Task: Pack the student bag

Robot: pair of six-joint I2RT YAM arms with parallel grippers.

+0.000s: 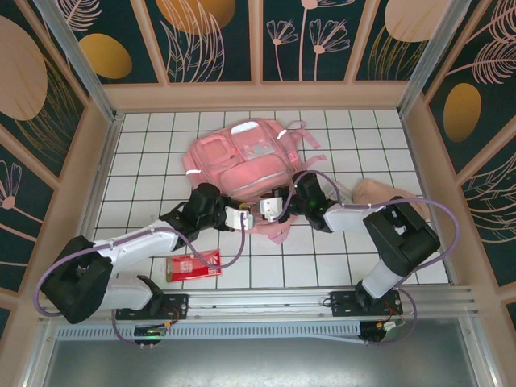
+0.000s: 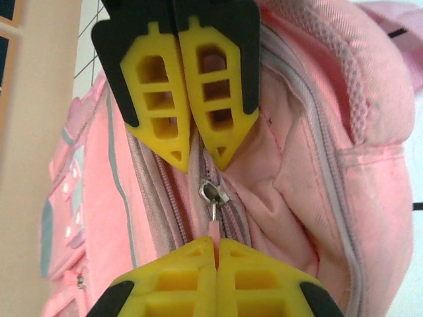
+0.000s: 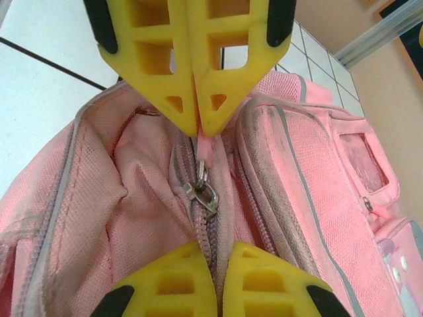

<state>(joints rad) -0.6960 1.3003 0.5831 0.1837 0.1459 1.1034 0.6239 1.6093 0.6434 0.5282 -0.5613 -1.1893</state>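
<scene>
Left gripper [image 1: 242,218] jaws clench a zip pull [image 2: 214,228] on the pink student bag [image 1: 230,157]; right gripper [image 1: 270,208] jaws clench the bag at the zip seam [image 3: 205,142].

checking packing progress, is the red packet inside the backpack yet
No, the red packet lies flat on the table, outside the backpack.

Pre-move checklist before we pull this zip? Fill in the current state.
1. Pull grip: left claw shut on pink zip pull: ok.
2. Anchor: right claw pinching student bag at the zip seam: ok.
3. The slider sits between both claws: ok.
4. Zip open enough for packing: cannot tell.
5. The red packet lies free on the table, not under the bag: ok.
</scene>
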